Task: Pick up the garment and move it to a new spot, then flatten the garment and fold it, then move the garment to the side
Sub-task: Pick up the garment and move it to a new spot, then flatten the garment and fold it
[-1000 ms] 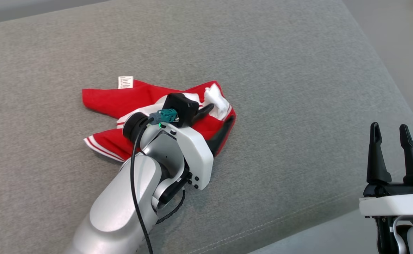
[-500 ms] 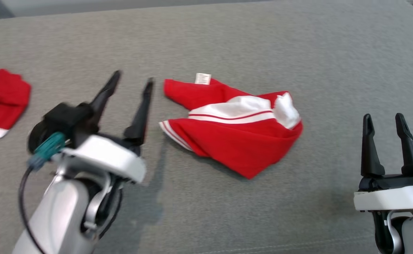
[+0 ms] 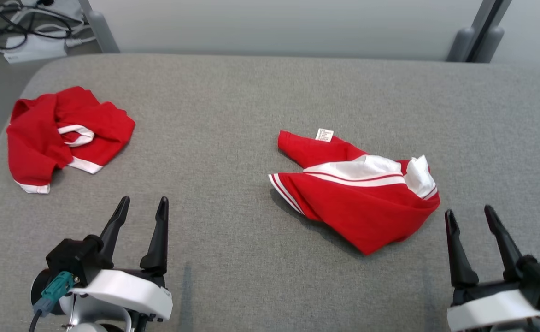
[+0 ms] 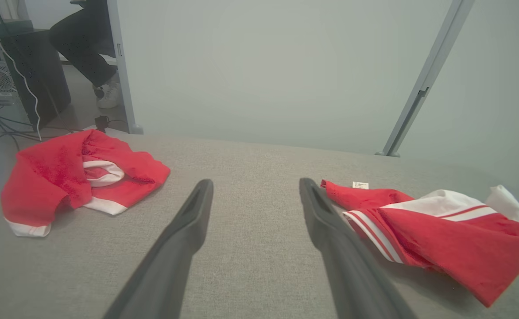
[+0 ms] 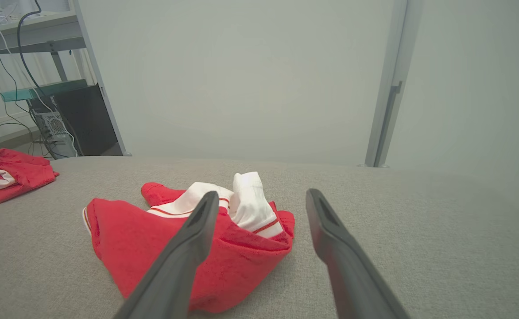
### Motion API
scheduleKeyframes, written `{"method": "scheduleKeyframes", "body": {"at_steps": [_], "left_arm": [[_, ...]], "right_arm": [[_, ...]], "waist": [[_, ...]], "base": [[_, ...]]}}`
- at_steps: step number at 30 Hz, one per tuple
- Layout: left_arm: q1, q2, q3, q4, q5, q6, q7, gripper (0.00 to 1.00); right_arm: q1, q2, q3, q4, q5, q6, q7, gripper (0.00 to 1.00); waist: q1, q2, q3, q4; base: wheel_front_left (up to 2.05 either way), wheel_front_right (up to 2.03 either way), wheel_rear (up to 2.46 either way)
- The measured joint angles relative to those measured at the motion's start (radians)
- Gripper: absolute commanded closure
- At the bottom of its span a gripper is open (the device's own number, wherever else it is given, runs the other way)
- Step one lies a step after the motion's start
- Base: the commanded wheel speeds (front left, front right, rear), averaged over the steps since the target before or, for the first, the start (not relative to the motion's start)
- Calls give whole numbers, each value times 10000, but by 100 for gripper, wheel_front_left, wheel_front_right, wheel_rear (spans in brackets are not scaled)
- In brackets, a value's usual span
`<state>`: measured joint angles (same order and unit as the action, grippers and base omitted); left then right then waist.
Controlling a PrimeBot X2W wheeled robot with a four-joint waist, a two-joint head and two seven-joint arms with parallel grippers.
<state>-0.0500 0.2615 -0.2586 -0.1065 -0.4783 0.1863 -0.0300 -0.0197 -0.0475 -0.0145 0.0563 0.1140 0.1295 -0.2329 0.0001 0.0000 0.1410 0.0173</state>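
Note:
A crumpled red garment with white panels and stripes (image 3: 357, 203) lies on the grey cushion, right of centre, a small white label at its far edge. Nothing holds it. My left gripper (image 3: 143, 200) stands open at the lower left, well clear of the garment, which shows just right of its fingers in the left wrist view (image 4: 454, 230). My right gripper (image 3: 469, 211) is open at the lower right, close to the garment's near right corner. In the right wrist view the garment (image 5: 153, 239) lies ahead and left, partly behind the left finger of the open right gripper (image 5: 263, 194).
A second bunched red and white garment (image 3: 62, 133) lies at the cushion's far left corner (image 4: 73, 177). The grey cushion (image 3: 233, 115) ends at a pale wall with metal posts (image 3: 482, 27). Cables (image 3: 26, 37) lie on the floor back left, by a computer tower (image 5: 82, 119) and a person's foot (image 4: 106, 95).
My left gripper has let go of the garment and drawn back to the lower left, fingers spread. The head camera has swung and lifted, bringing the second garment and the wall into view.

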Motion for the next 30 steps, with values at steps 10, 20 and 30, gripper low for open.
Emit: {"method": "scheduleKeyframes", "body": {"at_steps": [10, 20, 30], "left_arm": [[720, 54, -15, -115, 36, 349, -109, 0], [682, 54, -128, -326, 38, 433, -40, 0], [-169, -443, -899, 267, 40, -81, -326, 0]], "right_arm": [[927, 56, 209, -412, -19, 0, 374, 0], [354, -176, 849, -383, -12, -2, 681, 0], [-3562, -1810, 3887, 2623, 750, 12, 2006, 0]], "waist": [[0, 0, -723, 45], [-1, 0, -542, 356], [0, 0, -119, 1942]], "base": [[0, 0, 0], [0, 0, 0], [0, 0, 0]]}}
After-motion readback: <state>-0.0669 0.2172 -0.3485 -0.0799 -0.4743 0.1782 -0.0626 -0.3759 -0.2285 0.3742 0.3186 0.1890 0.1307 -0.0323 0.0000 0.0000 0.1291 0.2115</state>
